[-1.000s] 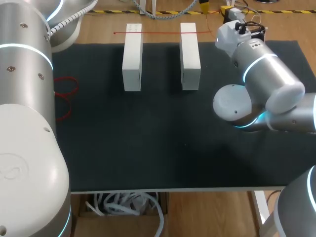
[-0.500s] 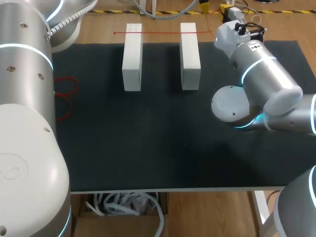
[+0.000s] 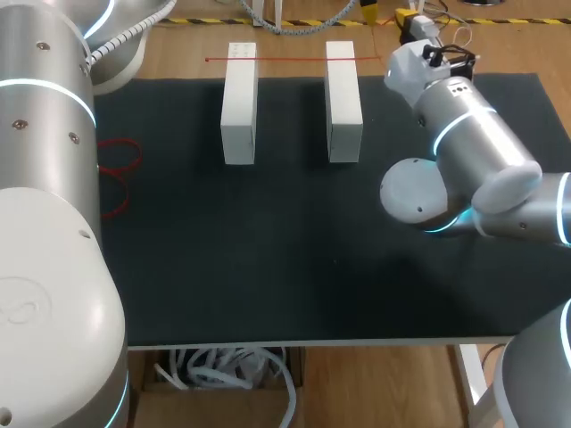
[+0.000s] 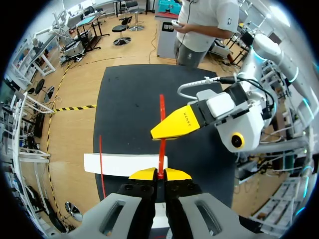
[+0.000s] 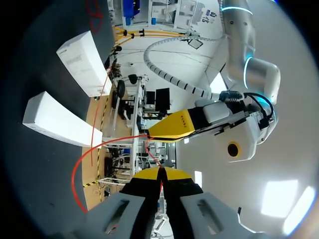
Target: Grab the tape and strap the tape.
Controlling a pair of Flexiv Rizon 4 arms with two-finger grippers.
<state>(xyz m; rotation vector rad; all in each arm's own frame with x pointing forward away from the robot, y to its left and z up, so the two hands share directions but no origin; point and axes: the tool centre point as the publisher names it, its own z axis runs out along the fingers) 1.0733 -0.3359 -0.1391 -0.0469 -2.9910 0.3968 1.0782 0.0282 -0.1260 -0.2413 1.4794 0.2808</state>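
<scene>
— Where does the tape lie?
— It's a thin red tape (image 3: 285, 59), hanging from my left gripper and running to the right one. My left gripper (image 4: 160, 174) is clamped on it. The right gripper (image 5: 160, 173), just beside, pinches it too, so I judge neither nearer.

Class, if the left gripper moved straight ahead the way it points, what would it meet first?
Probably the dark table top below; depth is unclear.
</scene>
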